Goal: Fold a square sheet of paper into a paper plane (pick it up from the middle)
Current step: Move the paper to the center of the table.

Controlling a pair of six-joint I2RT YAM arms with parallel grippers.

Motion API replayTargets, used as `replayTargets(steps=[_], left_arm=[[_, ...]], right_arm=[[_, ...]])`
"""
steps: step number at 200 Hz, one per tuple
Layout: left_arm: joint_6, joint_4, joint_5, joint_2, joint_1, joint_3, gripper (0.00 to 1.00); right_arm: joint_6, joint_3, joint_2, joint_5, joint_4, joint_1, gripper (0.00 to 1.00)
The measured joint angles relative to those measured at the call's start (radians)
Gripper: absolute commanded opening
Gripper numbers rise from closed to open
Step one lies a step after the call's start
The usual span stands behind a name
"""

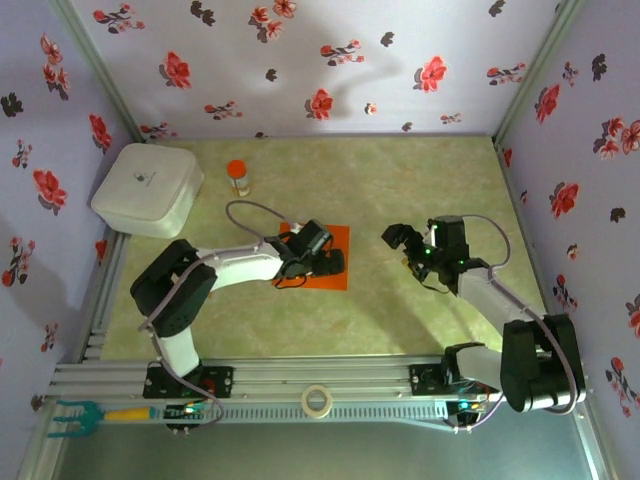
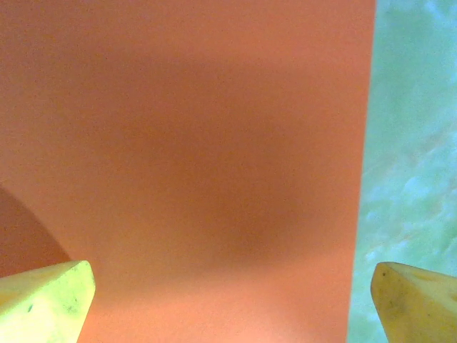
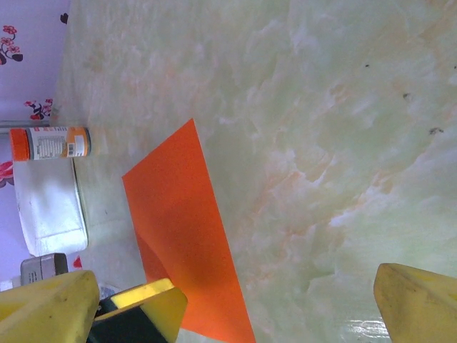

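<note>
While left tool (image 2: 230,304) hangs spread wide over square sheet of paper (image 2: 186,143), right tool (image 1: 405,240) gapes wide, empty.

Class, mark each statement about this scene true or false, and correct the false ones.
1. The paper lies flat and unfolded on the table. True.
2. The left gripper is shut on the paper. False: it is open, just above the paper.
3. The right gripper is over the paper's middle. False: it is open over bare table, to the paper's right.
4. The bottle stands upright to the right of the white box. True.
</note>
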Motion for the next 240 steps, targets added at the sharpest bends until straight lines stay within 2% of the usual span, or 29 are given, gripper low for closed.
replayTargets(steps=[25,63,104,146,191,240], left_arm=[[0.084,-0.066,-0.012,-0.004,0.031,0.056,1.00],[0.218,-0.078,0.113,0.024,0.124,0.141,1.00],[0.267,-0.103,0.192,0.107,0.170,0.187,0.95],[0.248,-0.123,0.208,0.131,0.164,0.178,0.92],[0.153,-0.096,0.152,0.073,0.112,0.098,0.91],[0.131,-0.243,0.058,0.057,0.054,0.131,0.93]], right_arm=[[0.000,-0.004,-0.025,0.004,-0.010,0.000,0.99],[0.001,-0.004,-0.035,0.014,-0.010,0.003,0.99],[0.001,-0.004,-0.035,0.019,-0.010,0.006,0.99],[0.001,-0.004,-0.034,0.019,-0.010,0.006,0.99],[0.001,-0.005,-0.030,0.019,-0.011,0.011,0.99],[-0.001,-0.005,-0.024,0.022,-0.023,0.025,0.99]])
